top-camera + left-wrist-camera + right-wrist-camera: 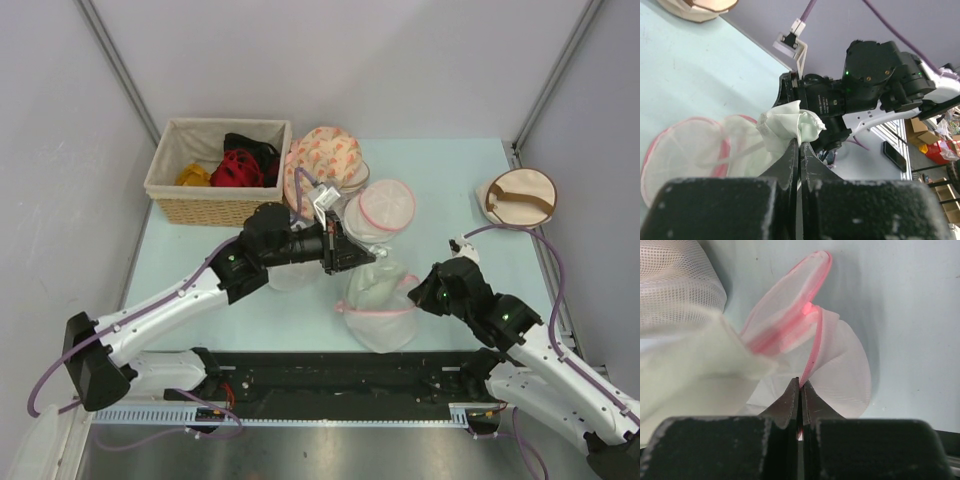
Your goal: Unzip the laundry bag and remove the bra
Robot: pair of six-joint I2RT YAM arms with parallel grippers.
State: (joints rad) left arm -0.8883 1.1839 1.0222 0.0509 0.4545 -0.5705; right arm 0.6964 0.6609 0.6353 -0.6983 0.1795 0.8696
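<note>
The laundry bag (380, 300), a white mesh pouch with a pink zipper band, lies at the table's middle. Its band (812, 347) gapes open in the right wrist view. My right gripper (801, 382) is shut on that pink band at the bag's right side (418, 295). My left gripper (799, 142) is shut on a bunch of pale greenish-white cloth (790, 122) that comes up out of the bag, just above it (358, 258). The same pale cloth (710, 360) fills the left of the right wrist view. A bright red bra (237, 168) lies in the wicker basket (215, 205).
A second pink-rimmed mesh pouch (385, 205) and a peach floral bag (325, 155) lie just behind the grippers. The basket also holds a yellow cloth (193, 176) and a black garment (255, 148). A tan round bag (518, 195) sits at the right edge.
</note>
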